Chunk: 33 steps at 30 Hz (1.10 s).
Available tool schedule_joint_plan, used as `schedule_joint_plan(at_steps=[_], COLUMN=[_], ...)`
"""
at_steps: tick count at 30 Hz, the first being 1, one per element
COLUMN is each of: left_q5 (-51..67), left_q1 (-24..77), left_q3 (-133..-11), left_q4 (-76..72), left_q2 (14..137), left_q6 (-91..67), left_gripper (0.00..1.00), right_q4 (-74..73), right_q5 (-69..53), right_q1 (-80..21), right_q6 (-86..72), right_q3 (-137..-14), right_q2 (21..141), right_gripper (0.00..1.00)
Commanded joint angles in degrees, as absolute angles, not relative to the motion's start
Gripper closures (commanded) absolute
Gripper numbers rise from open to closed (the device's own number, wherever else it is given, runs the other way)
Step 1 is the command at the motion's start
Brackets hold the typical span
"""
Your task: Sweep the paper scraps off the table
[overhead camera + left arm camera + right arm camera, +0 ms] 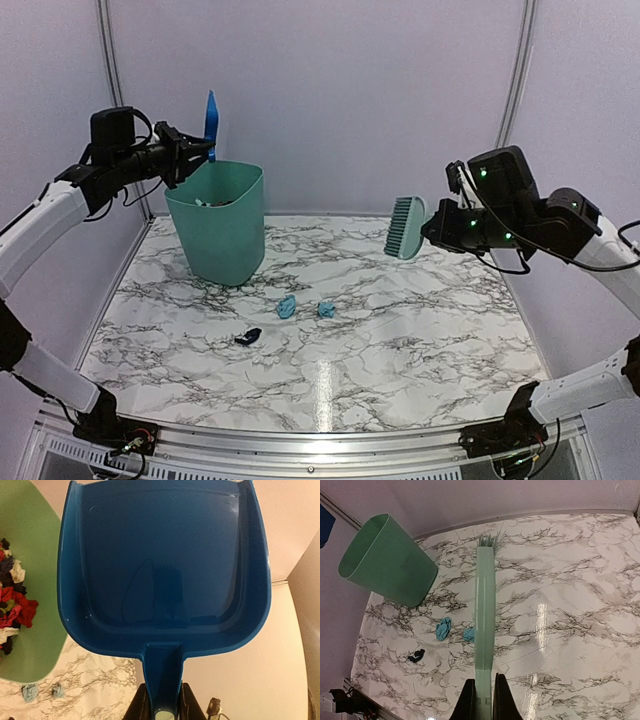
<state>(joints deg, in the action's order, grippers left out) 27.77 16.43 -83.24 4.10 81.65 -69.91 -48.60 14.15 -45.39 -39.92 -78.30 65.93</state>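
Three paper scraps (287, 306) line up left-to-right on the table (420, 350); left gripper (162, 702) clamps the upright blue dustpan (165, 565), right gripper (482, 700) the hand brush (485, 605).

Bright, even light falls from overhead; a white glare streak lies on the table (420, 330) in front of the bin (217, 222), whose shadow is soft; the top view is sharp; beside the bin the dustpan (165, 570) looms dark, with dim reflections inside; in the right wrist view the table edge behind the bin bends, and the brush (484, 630) shines pale
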Motion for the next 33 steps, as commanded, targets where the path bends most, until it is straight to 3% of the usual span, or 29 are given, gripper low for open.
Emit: schedule_joint_plan(at_steps=[1,10,17,28,33], left_q5=[24.14,15.45,10.03,4.31,3.02], left_q1=[16.09,16.02,16.07,18.84,20.09], left_q3=[-79.89,-73.58,-69.55,-63.27,-60.92], left_q4=[11.74,23.24,33.86,45.71,48.11], left_q2=[77.56,69.45,62.78,49.91,46.24], left_q6=[-60.36,-49.46,-39.86,-28.08,-28.3], left_gripper=[1.0,1.0,1.0,1.0,1.0], right_q4=[-46.38,-43.19,-36.82,-34.73,-29.74], right_q5=[12.75,8.28,-1.78,-16.0,-28.64], right_q1=[-44.83,-44.82,-45.32,-50.05,-51.26], right_q6=[-37.23,-37.76,-43.46,-48.22,-52.49], right_q3=[-82.91,-84.31,-82.39,-92.32,-94.68], right_q2=[68.64,71.35,75.42,95.33,103.23], right_gripper=[1.0,1.0,1.0,1.0,1.0])
